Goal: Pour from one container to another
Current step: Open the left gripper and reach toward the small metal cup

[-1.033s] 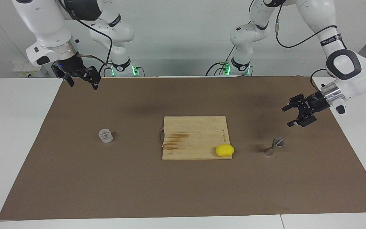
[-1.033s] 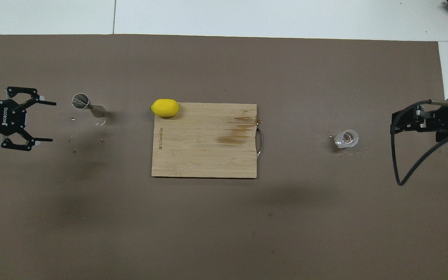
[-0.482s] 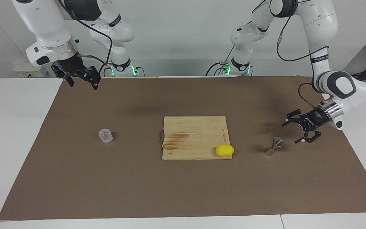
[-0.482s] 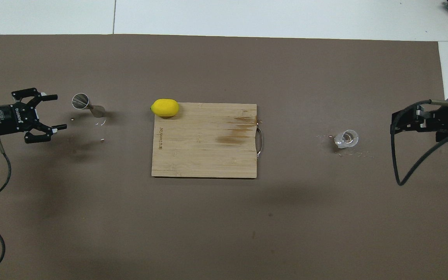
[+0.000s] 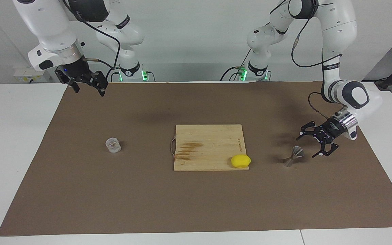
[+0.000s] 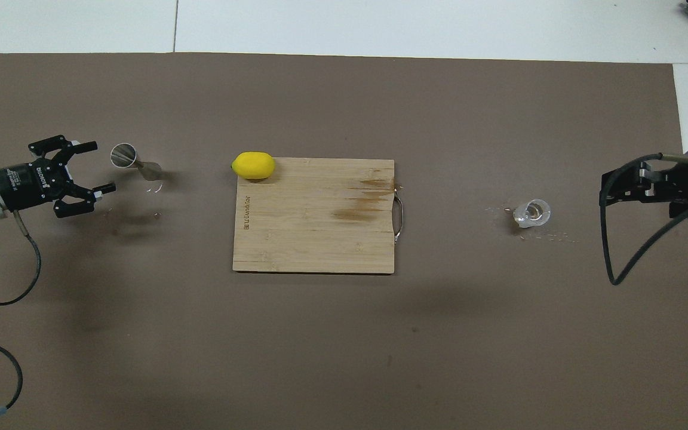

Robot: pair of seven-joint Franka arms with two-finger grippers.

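Note:
The clear ribbed cup (image 5: 113, 145) (image 6: 532, 213) stands on the brown mat toward the right arm's end. The steel hourglass jigger (image 5: 293, 156) (image 6: 135, 164) stands on the mat toward the left arm's end. My left gripper (image 5: 306, 147) (image 6: 103, 166) hangs low just beside the jigger, on the side toward the table's end. It is open, its fingers point at the jigger, and nothing is between them. A small gap separates it from the jigger. My right gripper (image 5: 90, 92) (image 6: 610, 190) waits open and empty, high over the mat's edge at its own end.
A wooden cutting board (image 5: 209, 143) (image 6: 314, 233) with a metal handle lies mid-table between the two containers. A yellow lemon (image 5: 240, 161) (image 6: 253, 165) rests on its corner nearest the jigger. Small droplets dot the mat around the cup and the jigger.
My left arm has come down and moved in toward the jigger, still open. The right arm, cup, jigger, board and lemon have not moved.

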